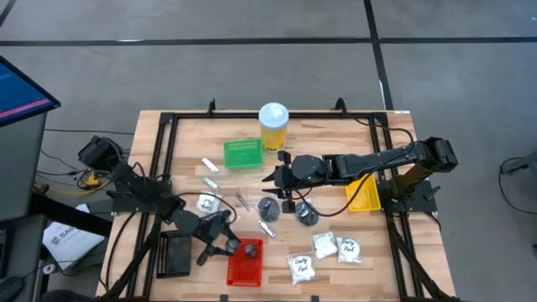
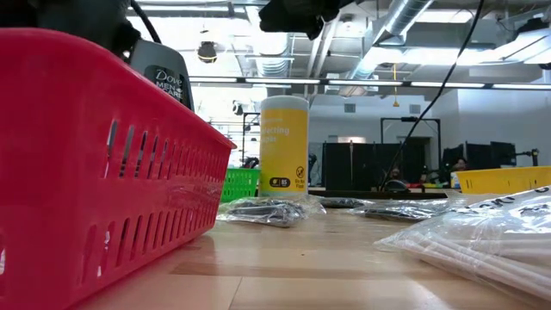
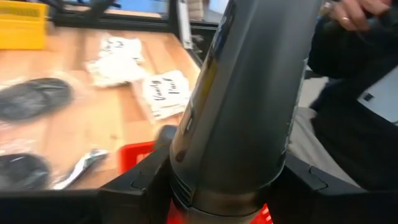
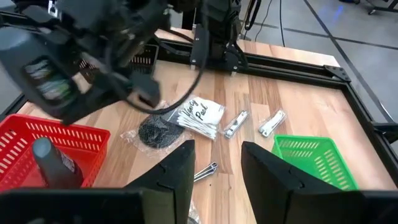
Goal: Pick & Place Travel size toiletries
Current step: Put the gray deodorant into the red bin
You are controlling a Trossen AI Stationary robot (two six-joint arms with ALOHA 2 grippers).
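Observation:
My left gripper (image 1: 228, 243) (image 3: 230, 196) hangs over the far left corner of the red tray (image 1: 245, 264) and is shut on a dark grey bottle (image 3: 236, 93) (image 4: 34, 68). A second dark bottle (image 4: 53, 163) stands in that tray. My right gripper (image 1: 277, 180) (image 4: 217, 168) hovers open above the table's middle and holds nothing. Below it lie dark pucks (image 1: 268, 207), a white sachet (image 4: 202, 115) and silvery tubes (image 4: 236, 124). More white sachets (image 1: 323, 247) lie at the near right. My left gripper pinches one end of the dark grey bottle (image 3: 224, 186) between its two fingers. The rest of the bottle rises up across the fingers, towards the wrist camera. The bottle is tilted and lifted clear above the red tray's rim (image 2: 129, 86).
A tall yellow jar with a white lid (image 1: 273, 126) and a green tray (image 1: 242, 153) stand at the far middle. A yellow tray (image 1: 363, 193) sits under the right arm, a black tray (image 1: 176, 254) at the near left. A person sits beyond the table's near edge (image 3: 348, 93).

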